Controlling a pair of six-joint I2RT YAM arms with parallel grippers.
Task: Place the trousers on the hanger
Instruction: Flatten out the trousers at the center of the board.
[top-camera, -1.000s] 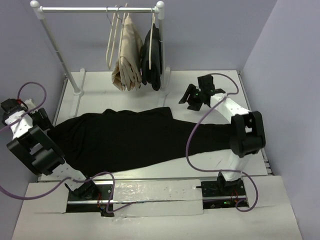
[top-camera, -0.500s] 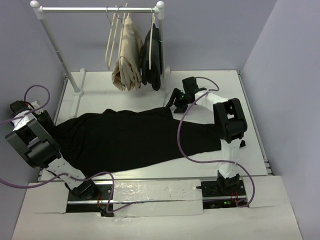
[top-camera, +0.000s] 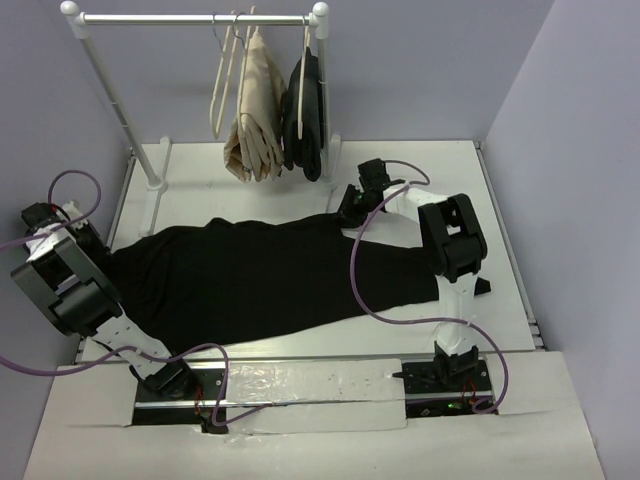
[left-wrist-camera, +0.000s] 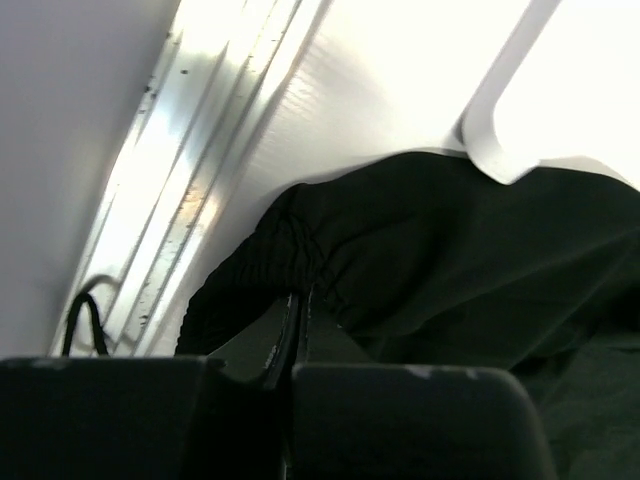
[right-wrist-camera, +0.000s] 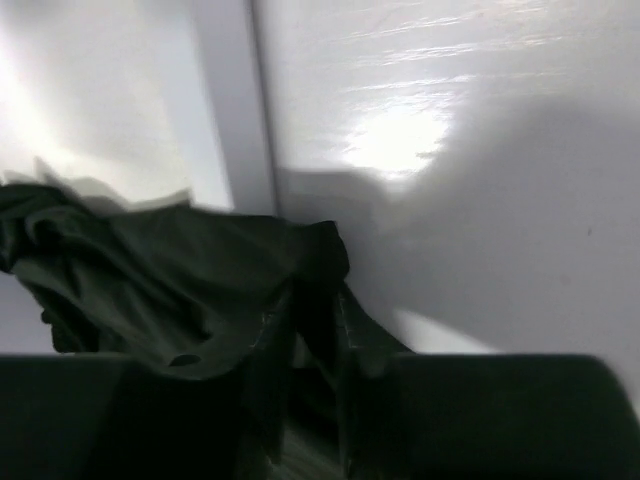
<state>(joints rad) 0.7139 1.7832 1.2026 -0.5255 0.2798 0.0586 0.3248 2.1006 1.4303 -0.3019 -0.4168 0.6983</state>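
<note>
Trousers (top-camera: 250, 280) sprawl across my desk (top-camera: 200, 195); left claw (left-wrist-camera: 298, 315) and right claw (right-wrist-camera: 312, 310) each pinch an edge, so I can lift.

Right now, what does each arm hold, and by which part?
Both hold the trousers: left fingers pinch the gathered waistband, right fingers a fold at the far edge.

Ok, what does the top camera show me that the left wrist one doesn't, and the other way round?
Only top: the rail with the hanger, beige trousers and small black garment, plus the right gripper at the far edge of the trousers. Only left wrist: the gathered waistband pinched in the shut jaws of the left gripper. Both: the trousers lying on the white table.
</note>
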